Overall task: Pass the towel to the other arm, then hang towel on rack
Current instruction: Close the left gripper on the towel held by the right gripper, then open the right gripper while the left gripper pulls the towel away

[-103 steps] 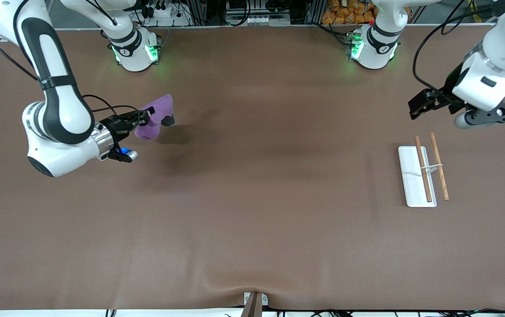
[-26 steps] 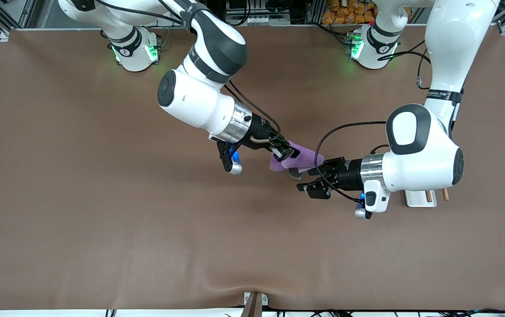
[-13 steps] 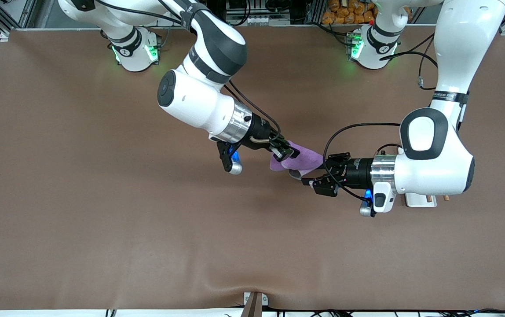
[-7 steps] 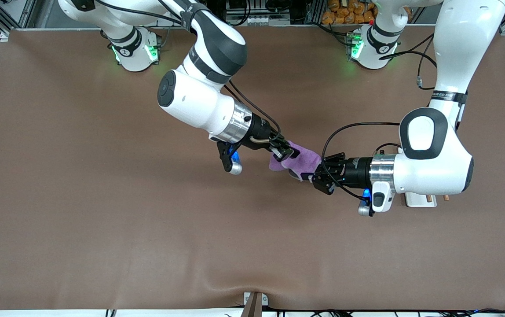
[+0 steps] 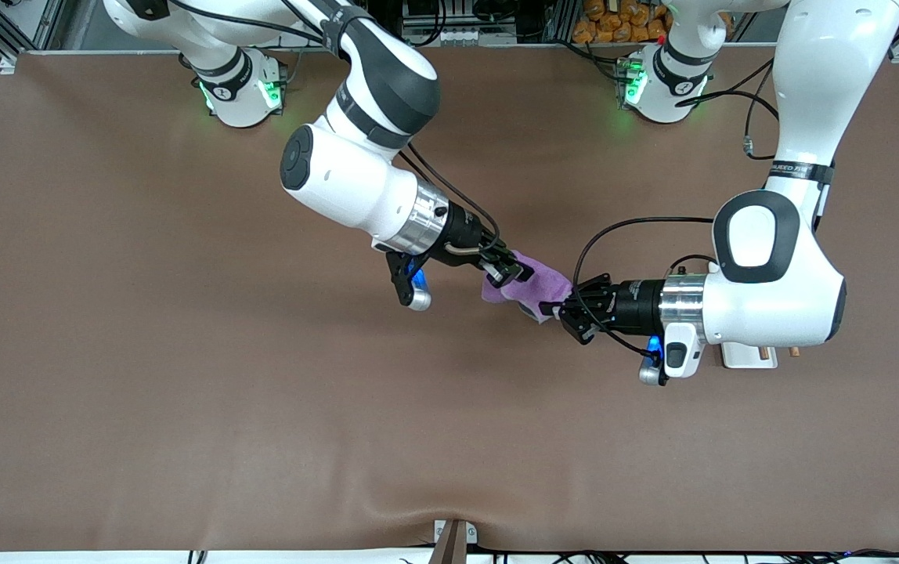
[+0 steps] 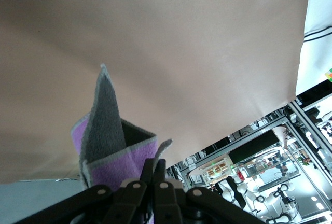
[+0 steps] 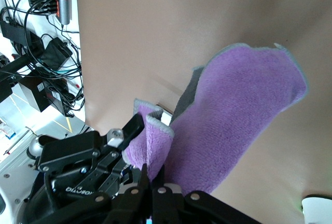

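Note:
The towel [image 5: 536, 283], purple with a dark grey back, hangs in the air over the middle of the table, held at both ends. My right gripper [image 5: 514, 274] is shut on the end toward the right arm. My left gripper [image 5: 563, 307] is shut on the end toward the left arm. In the left wrist view the towel [image 6: 111, 151] stands folded above the shut left gripper [image 6: 160, 164]. In the right wrist view the right gripper [image 7: 154, 168] pinches a fold of the towel [image 7: 238, 110]. The rack [image 5: 741, 356] is mostly hidden under the left arm.
The brown table [image 5: 183, 392] spreads wide around both arms. The arm bases with green lights [image 5: 242, 90] stand along the edge farthest from the front camera. A small mount [image 5: 453, 536] sits at the nearest edge.
My left gripper has moved up to the towel's free end and shut on it; one second ago its fingers were open. The right arm and towel have moved to the middle of the table.

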Robot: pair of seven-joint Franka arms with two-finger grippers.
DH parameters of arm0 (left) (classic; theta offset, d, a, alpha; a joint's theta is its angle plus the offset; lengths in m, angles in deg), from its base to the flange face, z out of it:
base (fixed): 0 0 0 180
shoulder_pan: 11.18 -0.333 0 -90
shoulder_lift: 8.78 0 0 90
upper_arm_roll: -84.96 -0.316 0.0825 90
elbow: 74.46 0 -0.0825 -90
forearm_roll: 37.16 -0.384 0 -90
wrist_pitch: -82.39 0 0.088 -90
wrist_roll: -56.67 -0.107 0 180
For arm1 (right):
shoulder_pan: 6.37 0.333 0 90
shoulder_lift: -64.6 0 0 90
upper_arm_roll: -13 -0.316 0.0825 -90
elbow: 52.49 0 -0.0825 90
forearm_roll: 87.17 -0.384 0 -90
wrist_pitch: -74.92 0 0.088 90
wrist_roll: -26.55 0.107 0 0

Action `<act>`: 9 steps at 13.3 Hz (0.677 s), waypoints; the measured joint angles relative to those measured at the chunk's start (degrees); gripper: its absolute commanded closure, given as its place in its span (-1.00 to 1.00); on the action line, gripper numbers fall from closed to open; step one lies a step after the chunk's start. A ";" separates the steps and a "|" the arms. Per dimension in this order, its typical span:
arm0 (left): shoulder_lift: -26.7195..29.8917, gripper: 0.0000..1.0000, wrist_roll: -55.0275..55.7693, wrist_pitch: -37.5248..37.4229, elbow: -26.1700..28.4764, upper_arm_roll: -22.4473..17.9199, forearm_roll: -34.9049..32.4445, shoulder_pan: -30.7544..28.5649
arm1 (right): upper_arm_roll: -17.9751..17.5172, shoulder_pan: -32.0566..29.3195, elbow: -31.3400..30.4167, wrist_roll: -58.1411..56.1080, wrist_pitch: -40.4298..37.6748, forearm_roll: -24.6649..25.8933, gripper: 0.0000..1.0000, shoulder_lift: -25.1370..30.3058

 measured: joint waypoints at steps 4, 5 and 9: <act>3.68 1.00 -0.06 -4.23 -1.34 -0.09 -1.43 -3.66 | 0.16 -0.01 0.16 0.00 -0.03 0.00 -1.00 0.00; 5.03 1.00 -0.06 -5.17 -1.77 -0.11 -2.84 -4.81 | 0.23 -0.01 0.28 -0.05 -0.11 0.33 -1.00 0.00; 9.68 1.00 -0.14 -7.37 -2.14 -0.14 -10.60 -7.79 | 0.31 0.01 0.72 -0.07 -1.96 1.65 -1.00 0.02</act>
